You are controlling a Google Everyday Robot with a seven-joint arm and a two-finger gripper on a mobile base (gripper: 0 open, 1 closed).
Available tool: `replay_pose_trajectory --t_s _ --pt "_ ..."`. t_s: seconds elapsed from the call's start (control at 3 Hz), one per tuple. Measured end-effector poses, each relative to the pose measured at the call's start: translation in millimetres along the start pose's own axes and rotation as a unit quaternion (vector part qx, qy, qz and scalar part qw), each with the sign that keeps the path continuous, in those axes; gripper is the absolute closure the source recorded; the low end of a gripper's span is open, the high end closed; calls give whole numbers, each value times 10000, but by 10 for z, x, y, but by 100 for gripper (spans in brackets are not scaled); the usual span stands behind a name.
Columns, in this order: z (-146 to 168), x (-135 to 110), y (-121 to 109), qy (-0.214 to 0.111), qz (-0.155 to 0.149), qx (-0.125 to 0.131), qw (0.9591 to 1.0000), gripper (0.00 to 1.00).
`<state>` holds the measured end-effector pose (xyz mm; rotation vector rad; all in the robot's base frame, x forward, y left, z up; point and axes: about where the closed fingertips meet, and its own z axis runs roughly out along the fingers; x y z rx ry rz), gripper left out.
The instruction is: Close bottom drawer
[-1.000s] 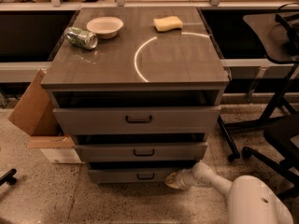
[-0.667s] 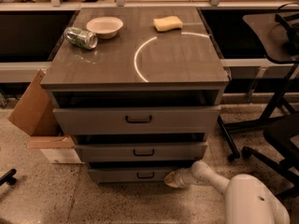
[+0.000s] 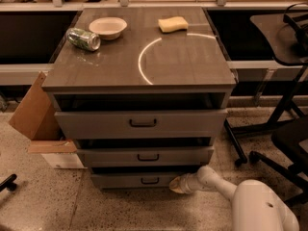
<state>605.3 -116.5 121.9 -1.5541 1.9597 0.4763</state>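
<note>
The bottom drawer (image 3: 139, 180) is the lowest and slimmest of three grey fronts, with a small dark bar handle (image 3: 150, 180). A dark gap shows above its front. My gripper (image 3: 175, 184) sits at the right end of that front, touching or nearly touching it, at the end of my white arm (image 3: 216, 182) that reaches in from the lower right. The middle drawer (image 3: 144, 156) and the top drawer (image 3: 139, 123) stand above it, each with a dark gap over its front.
On the cabinet top (image 3: 192, 61) lie a crushed can (image 3: 83, 38), a white bowl (image 3: 108, 27) and a yellow sponge (image 3: 173, 24). A cardboard box (image 3: 36, 117) leans at the left. Black chair legs (image 3: 269, 129) stand at the right.
My arm has moved slightly left toward the bottom drawer front. The drawers look the same.
</note>
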Motion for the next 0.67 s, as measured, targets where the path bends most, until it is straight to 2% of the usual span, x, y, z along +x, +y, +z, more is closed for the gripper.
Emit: replay_pose_trajectory --t_s 0.33,0.67 --pt "-223 -80 225 -123 -389 -287 9988 100" --pt "-596 -192 593 -376 -966 -666 9924 100"
